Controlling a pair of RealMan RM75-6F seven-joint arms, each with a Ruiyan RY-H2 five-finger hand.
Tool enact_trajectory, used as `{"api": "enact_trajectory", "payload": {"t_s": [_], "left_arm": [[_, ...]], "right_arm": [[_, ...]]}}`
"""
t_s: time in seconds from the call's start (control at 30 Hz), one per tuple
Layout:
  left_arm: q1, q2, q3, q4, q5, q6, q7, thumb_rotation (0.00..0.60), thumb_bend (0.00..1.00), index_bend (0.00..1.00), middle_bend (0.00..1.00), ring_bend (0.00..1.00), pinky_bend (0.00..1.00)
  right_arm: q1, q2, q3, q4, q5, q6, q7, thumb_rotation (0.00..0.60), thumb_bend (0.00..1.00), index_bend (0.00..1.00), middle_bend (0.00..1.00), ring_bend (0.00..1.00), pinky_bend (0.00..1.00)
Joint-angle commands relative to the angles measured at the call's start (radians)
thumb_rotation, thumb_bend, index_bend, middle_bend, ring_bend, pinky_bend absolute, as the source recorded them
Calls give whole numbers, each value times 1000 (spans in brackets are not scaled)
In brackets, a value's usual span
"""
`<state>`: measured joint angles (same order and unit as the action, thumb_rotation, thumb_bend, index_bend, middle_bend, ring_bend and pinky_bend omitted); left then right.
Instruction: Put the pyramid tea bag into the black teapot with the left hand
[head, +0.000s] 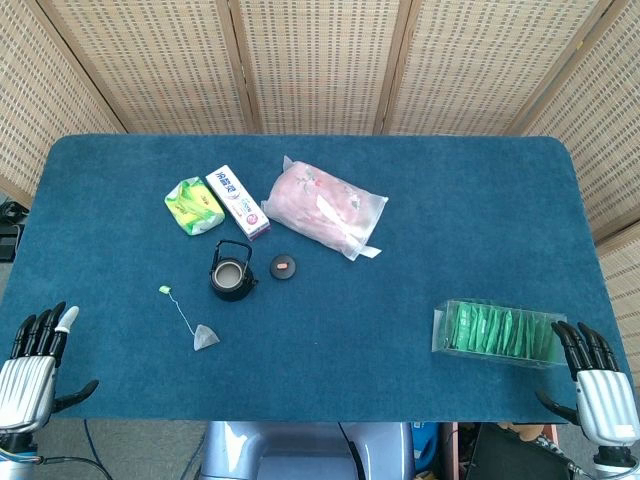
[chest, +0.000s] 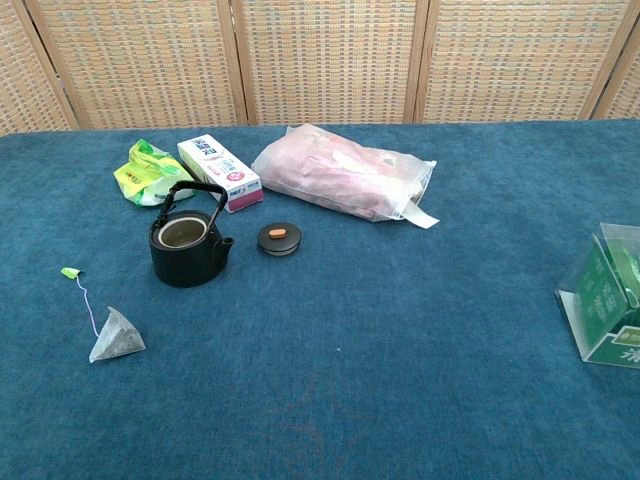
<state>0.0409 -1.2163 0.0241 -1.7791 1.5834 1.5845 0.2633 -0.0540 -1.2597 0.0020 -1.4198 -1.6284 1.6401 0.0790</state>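
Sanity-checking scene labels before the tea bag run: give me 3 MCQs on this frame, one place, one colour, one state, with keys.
1. Where does the pyramid tea bag lie relative to the black teapot?
A. inside it
B. on the cloth, nearer the robot and toward its left
C. on the pink bag

2. What colour is the tag on the tea bag's string?
A. green
B. red
C. white

3. What is the state of the teapot?
A. lid on
B. tipped over
C. open, with the lid beside it

Answers:
1 B: it rests on the blue cloth, apart from the pot.
2 A: the tag is light green.
3 C: the chest view shows the open mouth.
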Motion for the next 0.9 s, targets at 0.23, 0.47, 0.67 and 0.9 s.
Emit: {"api": "enact_trajectory", "payload": {"t_s": [0.23, 0.47, 0.67, 0.9], "left_arm": [[-2, -5, -3, 5, 1, 0, -5, 600, 44, 0, 0, 0, 0], [-7, -9, -12, 9, -3, 0, -9, 600, 45, 0, 0, 0, 0], [-18, -8, -21, 6, -10, -14, 2, 600, 45, 0, 0, 0, 0], [-41, -10, -38, 12, -35, -46, 13, 600, 45, 0, 0, 0, 0]], "right_arm": [[2, 2, 2, -3, 1, -1, -3, 600, 8, 118, 194, 75, 157], [0, 3, 2, -3, 6, -2, -1, 600, 8, 118, 194, 75, 157], [0, 1, 2, 2, 13, -6, 5, 600, 9, 118, 194, 75, 157], [1, 1, 4, 8, 19, -13, 9, 600, 8, 118, 194, 75, 157]]}}
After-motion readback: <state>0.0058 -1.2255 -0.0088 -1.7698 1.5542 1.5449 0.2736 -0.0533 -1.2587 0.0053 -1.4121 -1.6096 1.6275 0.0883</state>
